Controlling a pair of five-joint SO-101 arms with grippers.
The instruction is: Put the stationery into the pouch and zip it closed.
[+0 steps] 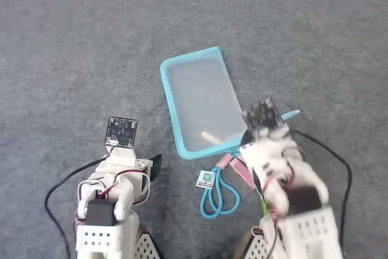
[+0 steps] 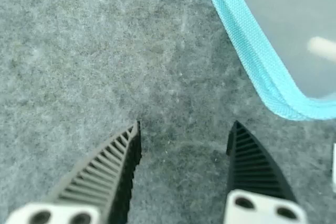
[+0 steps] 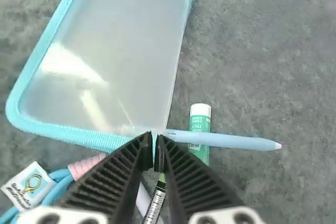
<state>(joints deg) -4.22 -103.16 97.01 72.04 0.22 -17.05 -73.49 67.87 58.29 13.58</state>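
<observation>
As far as I can make out from the right wrist cam, the right gripper (image 3: 154,139) has its fingers pinched nearly together, just a thin slit between the tips. They sit right at the teal rim of the pouch (image 3: 105,66) by its near corner, and whether they're actually nipping that rim I honestly can't tell. The pouch lies flat on the grey mat (image 1: 73,59) in the middle, a bit beyond the two arms, with a pale stick (image 1: 212,138) inside it near the end closest to the arms. Just off the right fingertips a blue pen (image 3: 226,141) lies on the mat outside the pouch, one end almost at the tips, crossing over a green-capped tube (image 3: 200,129). The blue scissors (image 1: 218,197) with a little tag (image 1: 206,179) and a pink item (image 1: 235,165) lie beside the right arm, near the pouch's end. My left gripper (image 2: 184,127) is partly open low over the mat, with the pouch's corner off to one side and apart from both fingers.
</observation>
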